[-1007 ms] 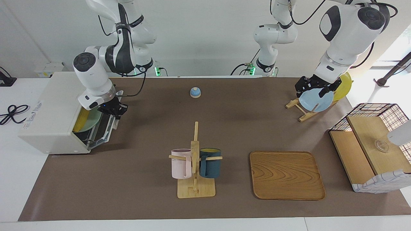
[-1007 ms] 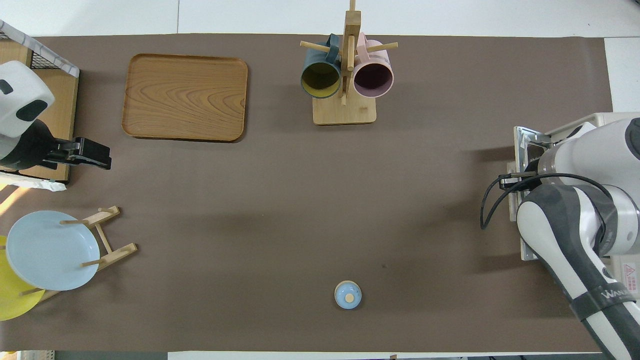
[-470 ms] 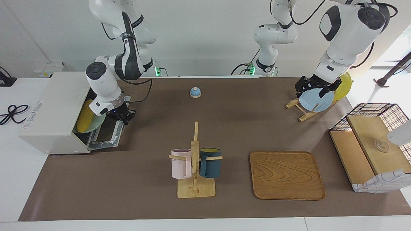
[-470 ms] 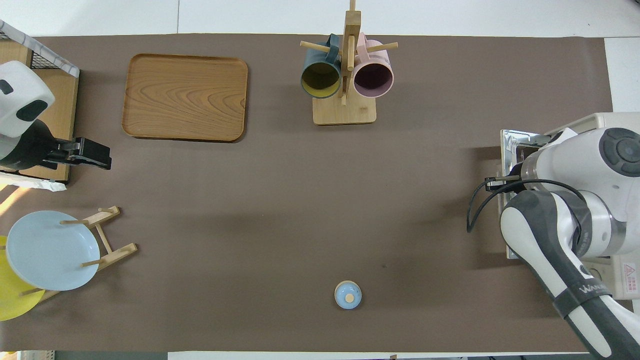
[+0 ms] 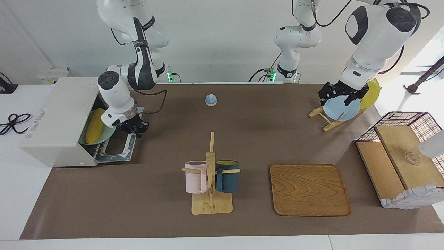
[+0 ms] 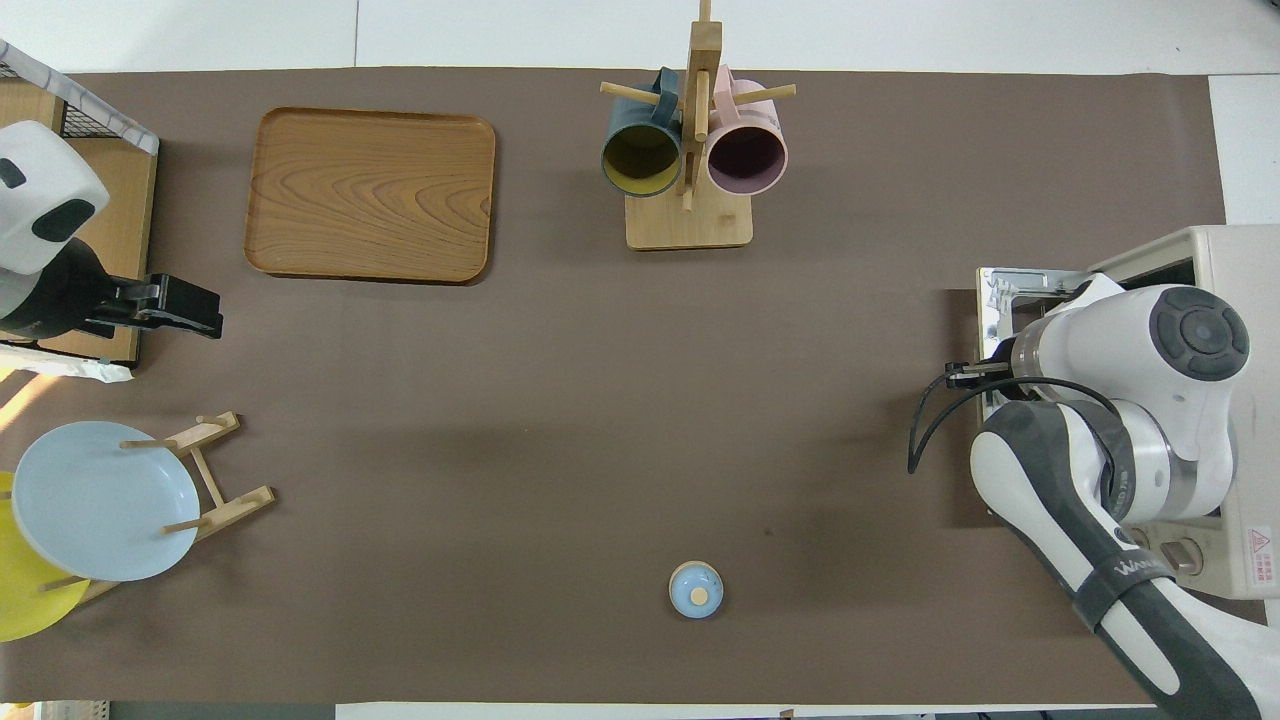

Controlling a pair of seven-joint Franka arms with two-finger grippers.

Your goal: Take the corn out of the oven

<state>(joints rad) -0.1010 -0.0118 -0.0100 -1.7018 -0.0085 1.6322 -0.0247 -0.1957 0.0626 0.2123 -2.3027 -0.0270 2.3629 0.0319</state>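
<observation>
The cream-white oven [image 5: 59, 118] stands at the right arm's end of the table; it also shows in the overhead view [image 6: 1235, 250]. Its glass door [image 5: 118, 147] hangs almost flat open. Inside, the yellow corn [image 5: 94, 125] lies on a pale green plate [image 5: 105, 133] on the wire rack. My right gripper [image 5: 134, 127] is shut on nothing and presses the door down at the door's outer edge, apart from the corn. In the overhead view the right arm hides the gripper and the corn. My left gripper [image 5: 341, 94] waits in the air over the plate rack's end of the table.
A mug rack [image 5: 211, 173] with a pink and a dark blue mug stands mid-table. A wooden tray [image 5: 309, 189] lies beside it. A plate rack holds a blue plate [image 5: 341, 108] and a yellow plate [image 5: 371, 92]. A wood-and-wire basket box [image 5: 399, 156] and a small blue knobbed lid [image 5: 211, 100] are there too.
My right gripper has swung outward and down from the oven with the door, which has gone from partly open to almost flat. The corn now shows fully. The left arm has not moved.
</observation>
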